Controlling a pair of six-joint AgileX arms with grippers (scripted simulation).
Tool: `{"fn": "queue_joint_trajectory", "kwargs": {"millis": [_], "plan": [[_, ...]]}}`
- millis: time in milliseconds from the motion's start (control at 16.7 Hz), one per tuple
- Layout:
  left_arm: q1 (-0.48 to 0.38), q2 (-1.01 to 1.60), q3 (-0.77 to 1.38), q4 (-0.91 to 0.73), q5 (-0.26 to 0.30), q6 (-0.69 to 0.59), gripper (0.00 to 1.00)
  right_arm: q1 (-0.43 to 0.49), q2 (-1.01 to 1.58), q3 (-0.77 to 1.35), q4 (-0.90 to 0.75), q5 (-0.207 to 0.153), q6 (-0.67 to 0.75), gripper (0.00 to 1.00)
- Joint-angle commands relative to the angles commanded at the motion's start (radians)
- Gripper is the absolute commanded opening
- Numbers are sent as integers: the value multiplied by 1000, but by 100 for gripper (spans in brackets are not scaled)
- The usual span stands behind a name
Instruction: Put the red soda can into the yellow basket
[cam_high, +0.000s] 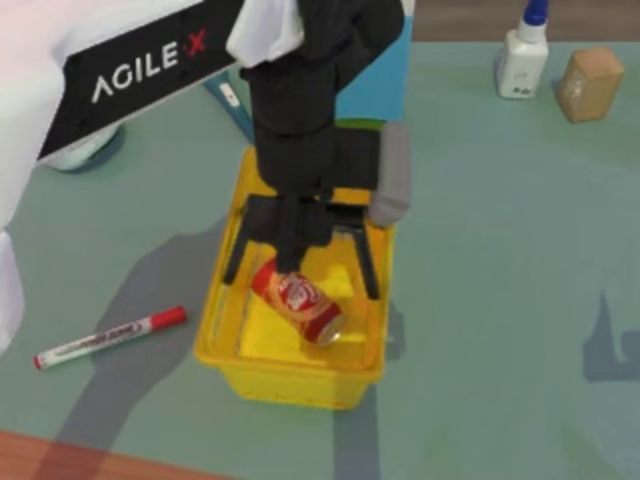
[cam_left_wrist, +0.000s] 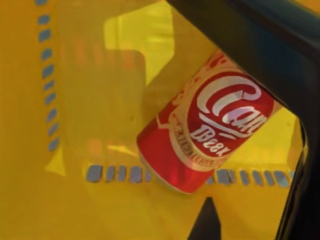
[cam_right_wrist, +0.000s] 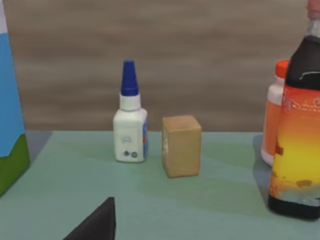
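Pale green surface (cam_high: 500, 260) carries everything, with a brown strip along its near left edge. On it, the red soda can (cam_high: 297, 301) lies on its side inside the yellow basket (cam_high: 290, 385), its long axis slanting from far left to near right, silver end toward the near right corner. From above, my left tool (cam_high: 290, 262) hangs over the basket at the can, its body hiding the fingers, so I cannot tell how far they are parted, though they are not holding the can. The left wrist view adds what the top view lacks: the can's white logo, the basket's slotted wall behind the can, and a black bar crossing in front. Left of the basket lies a red-capped marker (cam_high: 110, 337). At the far right stand a glue bottle (cam_high: 523, 52) and a tan block (cam_high: 590, 84); the right wrist view shows them side by side, plus a dark drink bottle (cam_right_wrist: 299, 125) and an orange-capped bottle (cam_right_wrist: 276, 112), unseen from above.
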Motion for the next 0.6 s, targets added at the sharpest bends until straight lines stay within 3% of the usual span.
{"fn": "queue_joint_trajectory", "kwargs": {"millis": [600], "plan": [[58, -26, 157, -185, 0, 39, 0, 0, 0, 0, 0, 0, 0, 100]]}}
